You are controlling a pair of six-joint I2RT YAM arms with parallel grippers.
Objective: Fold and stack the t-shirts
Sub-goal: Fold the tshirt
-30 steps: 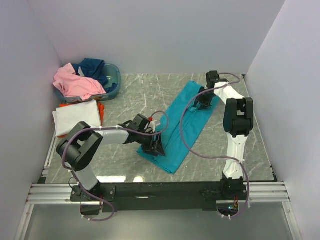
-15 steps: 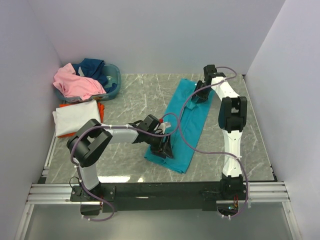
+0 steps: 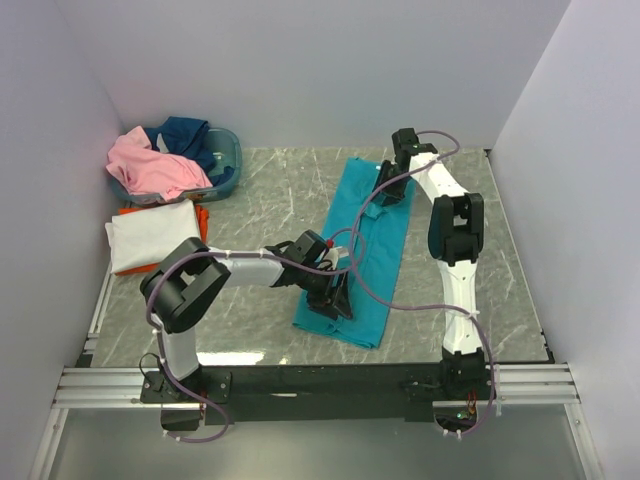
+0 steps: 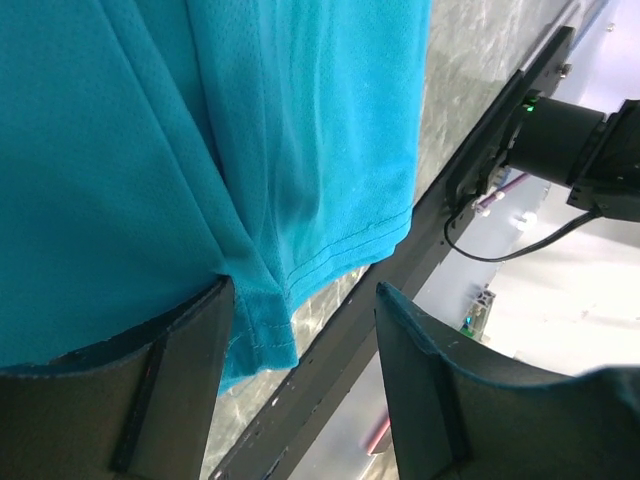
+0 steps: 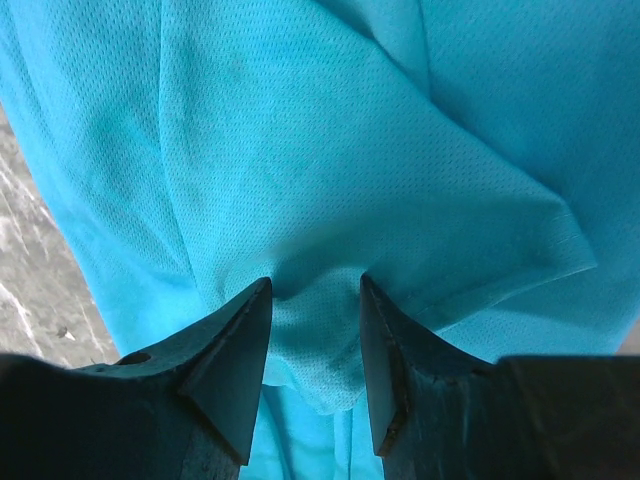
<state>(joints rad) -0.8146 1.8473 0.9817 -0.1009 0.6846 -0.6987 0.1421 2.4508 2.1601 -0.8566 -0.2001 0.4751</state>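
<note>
The teal t-shirt (image 3: 375, 235) lies on the table as a long narrow strip, running from far centre-right to near centre. My right gripper (image 3: 385, 185) is at its far end, part open around a bunched fold of teal cloth (image 5: 350, 120) that sits between the fingertips (image 5: 315, 285). My left gripper (image 3: 333, 298) is at the near end with its jaws wide apart (image 4: 305, 290). The teal hem (image 4: 280, 340) lies against one finger only. A folded white t-shirt (image 3: 150, 232) lies on an orange one (image 3: 201, 214) at the left. Pink (image 3: 150, 165) and navy (image 3: 185, 135) shirts are heaped in the basket.
The oval blue-grey basket (image 3: 232, 150) stands at the back left corner. Walls close in the table at left, back and right. The black front rail (image 3: 320, 380) runs just beyond the shirt's near hem and also shows in the left wrist view (image 4: 480, 160).
Both arms have swung the teal shirt: its far end moved left and back with the right gripper, and its near end moved right with the left gripper. The strip now lies closer to straight front-to-back.
</note>
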